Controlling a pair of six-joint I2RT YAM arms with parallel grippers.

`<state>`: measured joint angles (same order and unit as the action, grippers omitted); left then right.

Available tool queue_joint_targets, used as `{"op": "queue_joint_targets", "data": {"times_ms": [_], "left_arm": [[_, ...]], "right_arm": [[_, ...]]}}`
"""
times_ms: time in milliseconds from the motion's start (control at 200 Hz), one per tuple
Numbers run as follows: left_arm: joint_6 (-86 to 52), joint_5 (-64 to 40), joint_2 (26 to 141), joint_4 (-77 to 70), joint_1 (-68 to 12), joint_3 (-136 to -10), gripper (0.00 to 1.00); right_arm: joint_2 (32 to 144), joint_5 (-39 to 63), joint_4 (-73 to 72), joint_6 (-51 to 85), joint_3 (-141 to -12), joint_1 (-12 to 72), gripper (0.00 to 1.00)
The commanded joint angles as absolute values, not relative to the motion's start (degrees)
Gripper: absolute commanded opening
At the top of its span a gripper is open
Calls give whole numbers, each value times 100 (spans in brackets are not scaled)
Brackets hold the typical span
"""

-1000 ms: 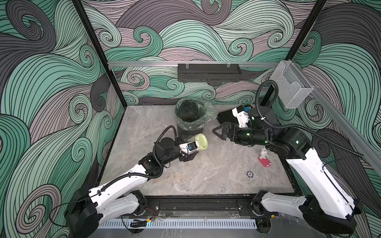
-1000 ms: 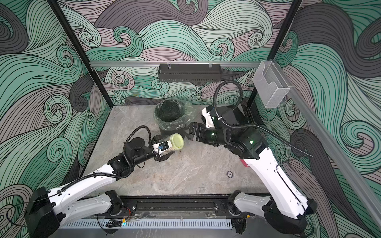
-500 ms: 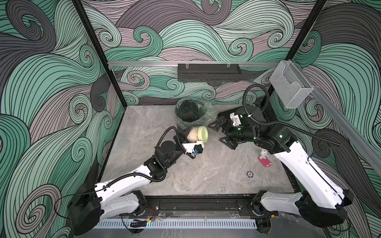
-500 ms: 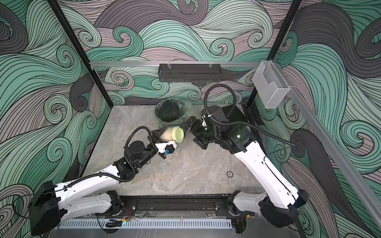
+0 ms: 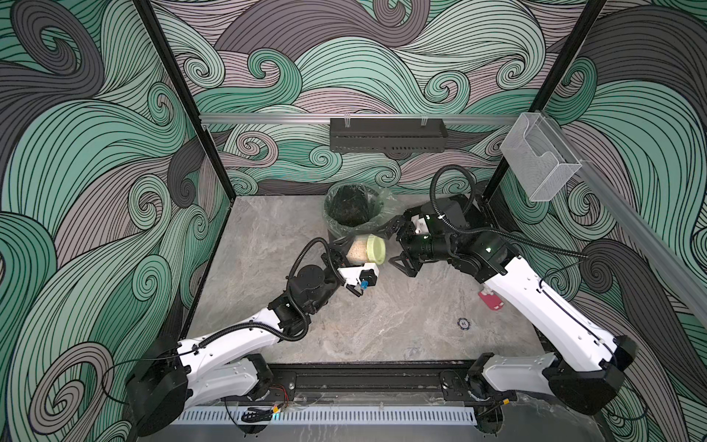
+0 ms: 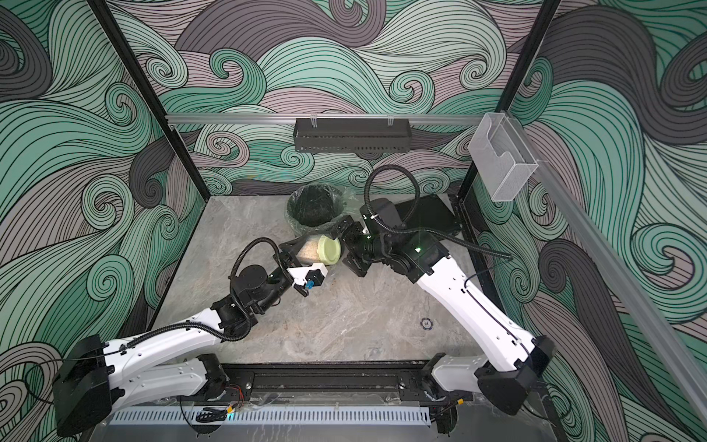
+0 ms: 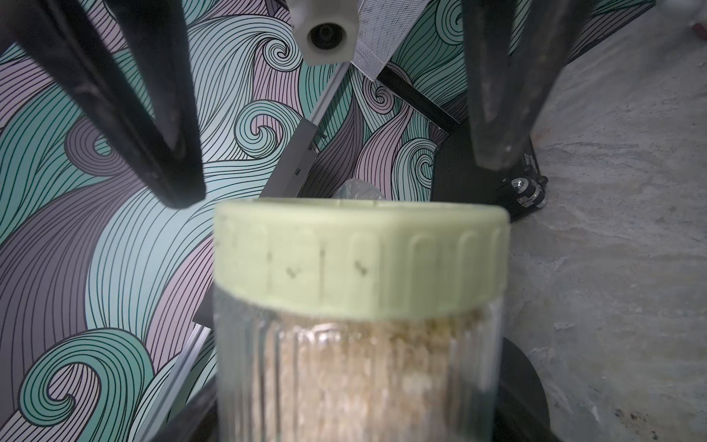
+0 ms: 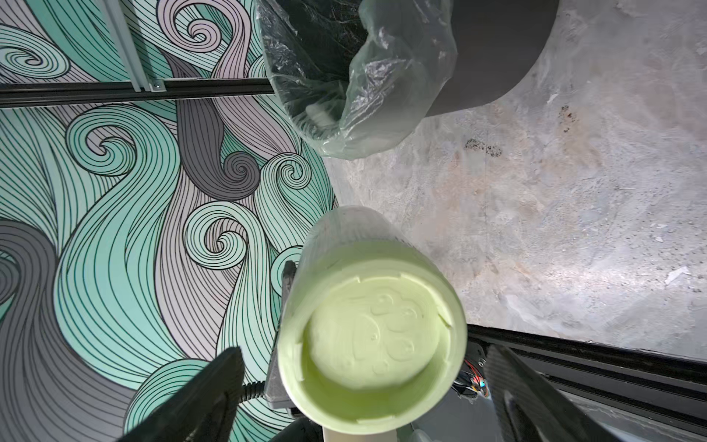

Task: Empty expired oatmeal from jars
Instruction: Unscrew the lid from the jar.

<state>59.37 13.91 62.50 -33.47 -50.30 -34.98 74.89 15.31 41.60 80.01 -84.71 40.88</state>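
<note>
Swings jar [image 5: 359,250] up beside bin [image 5: 329,218] since a second ago; clamps it sideways in left gripper [image 5: 346,252]; brings right gripper [image 5: 394,245] in, spread wide, fingers [image 8: 199,398] flanking lid [image 8: 371,344]; holds oatmeal [image 7: 355,382] inside.

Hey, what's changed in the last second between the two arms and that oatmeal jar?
The left end effector, shut on the jar throughout, carried it back toward the bin and rolled its wrist. The right end effector turned, and its open jaws now flank the lid without touching it. The lid stayed on, and the bin stayed put.
</note>
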Motion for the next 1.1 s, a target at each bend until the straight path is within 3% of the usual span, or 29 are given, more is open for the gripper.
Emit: {"op": "queue_joint_targets", "data": {"times_ms": [0,195,385,801,1096], "left_arm": [[5819,1463,6125,-4246,-5080,-3715,0],[5652,1472,6056,-4115,-5072,-3745,0],[5608,1485,6023,-4069,-5078,-3752,0],[4964,1425,5893,-2970,-5053,-4165,0],[4141,832,5851,-2338,-4811,-4438,0]], "right_arm": [[7464,1624,3819,8139,-8288,4140,99],[7428,1695,3659,8173,-8110,4148,99],[7479,1835,3464,8156,-7998,4165,91],[7391,1952,3747,7324,-8030,4271,55],[7581,2296,4192,5551,-8324,4271,46]]}}
